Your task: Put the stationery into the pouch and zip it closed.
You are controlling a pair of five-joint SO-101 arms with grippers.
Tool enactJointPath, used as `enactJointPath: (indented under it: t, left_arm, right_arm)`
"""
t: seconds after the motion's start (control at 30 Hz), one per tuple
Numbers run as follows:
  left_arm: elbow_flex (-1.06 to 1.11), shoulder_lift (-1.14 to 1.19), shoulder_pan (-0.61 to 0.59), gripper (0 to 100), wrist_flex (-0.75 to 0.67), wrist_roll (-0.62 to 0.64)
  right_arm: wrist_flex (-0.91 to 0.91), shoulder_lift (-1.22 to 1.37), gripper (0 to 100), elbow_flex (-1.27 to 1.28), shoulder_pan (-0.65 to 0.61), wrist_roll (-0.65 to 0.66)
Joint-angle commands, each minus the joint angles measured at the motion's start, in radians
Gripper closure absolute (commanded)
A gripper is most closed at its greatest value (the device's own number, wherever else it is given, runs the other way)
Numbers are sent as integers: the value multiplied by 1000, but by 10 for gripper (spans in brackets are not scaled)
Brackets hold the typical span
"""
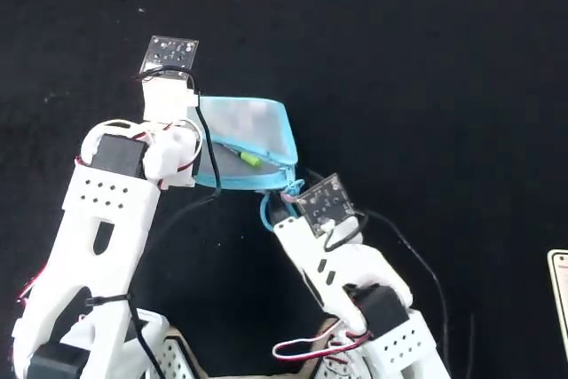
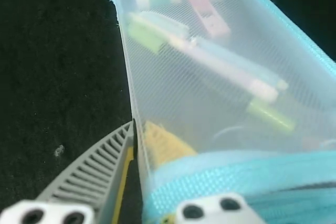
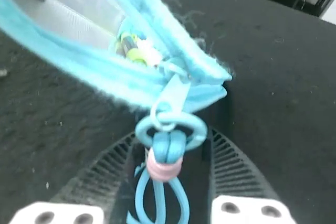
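A light-blue mesh pouch (image 1: 250, 126) is held up above the black table between my two arms. Several pens and markers (image 2: 220, 61) show through its mesh (image 2: 210, 108). The zip stands open along the near side, where a green pen (image 1: 249, 159) peeks out of the gap. My left gripper (image 1: 202, 161) is shut on the pouch's left end, and one grey finger (image 2: 113, 153) lies against the mesh edge. At the pouch's right end, my right gripper (image 1: 280, 201) is part open around the zipper pull (image 3: 168, 135), a blue cord loop with a pink bead. The green pen (image 3: 134, 52) lies just inside the pouch (image 3: 79, 30).
A pale flat object (image 1: 559, 303) sits at the table's right edge. Black cloth (image 1: 444, 86) stretches wide to the right and behind the pouch. Both arm bases crowd the near edge, with cables (image 1: 417, 255) trailing beside the right arm.
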Motion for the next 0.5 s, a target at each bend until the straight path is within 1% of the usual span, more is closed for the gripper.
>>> enactJointPath:
  t: [0.0,0.07,0.1,0.17,0.2,0.23,0.33,0.47]
  left_arm:
    - [8,21,-12,970,18,-2]
    - [8,21,-12,970,18,-2]
    - [8,21,-12,970,18,-2]
    - [8,21,-12,970,18,-2]
    - [8,21,-12,970,18,-2]
    - [8,21,-12,970,18,-2]
    - [8,21,-12,970,18,-2]
    - [10,21,-12,970,12,2]
  right_arm:
    - [-43,-71,822,-1,-6,-6]
    - [-43,-71,835,-1,8,-6]
    - [-44,-71,866,-2,20,-6]
    - [-51,-71,967,-7,61,-5]
    - [-51,-71,994,-18,84,-5]
    - [-43,-71,972,-28,106,-8]
    - [-18,-71,986,-73,173,-6]
    - [100,-71,988,-180,218,-5]
